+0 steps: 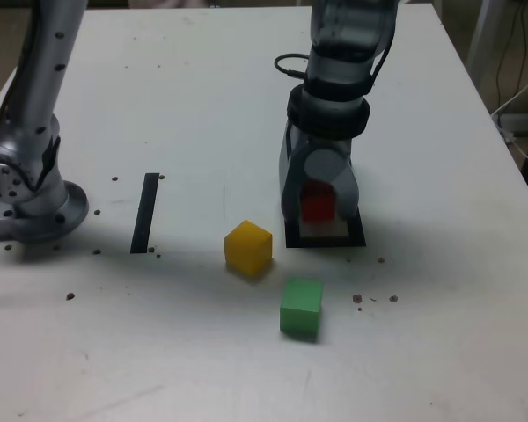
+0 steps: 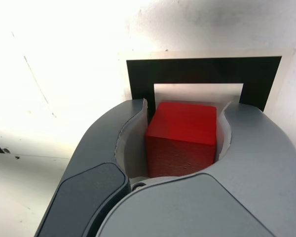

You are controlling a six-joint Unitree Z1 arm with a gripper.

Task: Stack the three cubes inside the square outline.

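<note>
Tool (image 2: 182, 126) tight around red cube (image 2: 183, 136), over square outline (image 2: 202, 74)

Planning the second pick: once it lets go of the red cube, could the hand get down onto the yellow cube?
Probably yes: the yellow cube stands alone, apart from the green cube, nothing above it.

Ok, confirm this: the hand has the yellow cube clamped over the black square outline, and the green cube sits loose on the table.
Wrong colour. The hand is clamped on the red cube over the square outline, as the wrist view shows. The yellow cube sits loose like the green cube.
</note>
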